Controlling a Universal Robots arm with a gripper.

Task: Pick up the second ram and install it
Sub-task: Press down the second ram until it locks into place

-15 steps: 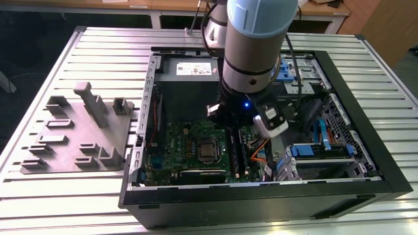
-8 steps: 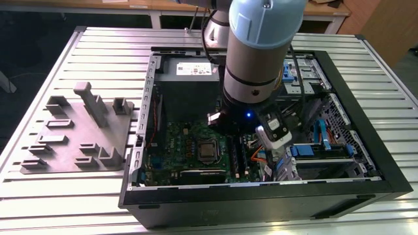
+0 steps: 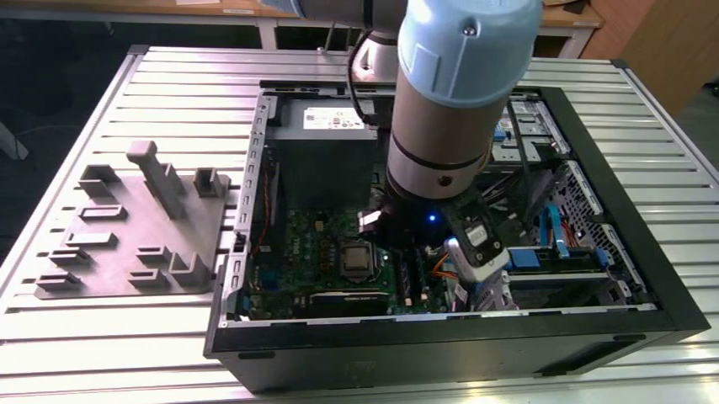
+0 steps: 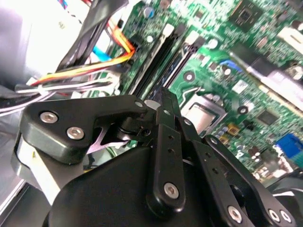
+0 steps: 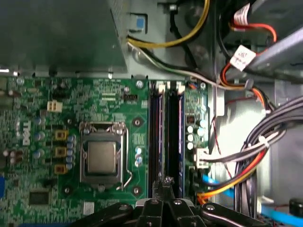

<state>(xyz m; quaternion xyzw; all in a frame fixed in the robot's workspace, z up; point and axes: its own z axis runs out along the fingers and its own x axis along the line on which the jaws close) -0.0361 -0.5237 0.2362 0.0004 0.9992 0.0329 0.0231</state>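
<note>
Around me are the walls of the open computer case (image 3: 242,210), which stands on the slatted bench (image 3: 101,109) with a grey fixture tray (image 3: 124,227) beside it on the exterior view's left. Bundled cables (image 5: 246,156) crowd one side of the green board (image 5: 42,94), and the grey power supply (image 3: 320,156) stands behind my arm (image 3: 460,109). My arm drops steeply into the case, wrist pointing down at the board.

My jaws are drawn together, with nothing that I can make out between them. They sit just over the near end of the two long slots (image 5: 173,137), beside the processor socket (image 5: 102,158). The second ram (image 5: 155,142) seems to be the dark stick seated in the slot nearer the socket, just ahead of my fingertips (image 5: 163,182).
</note>
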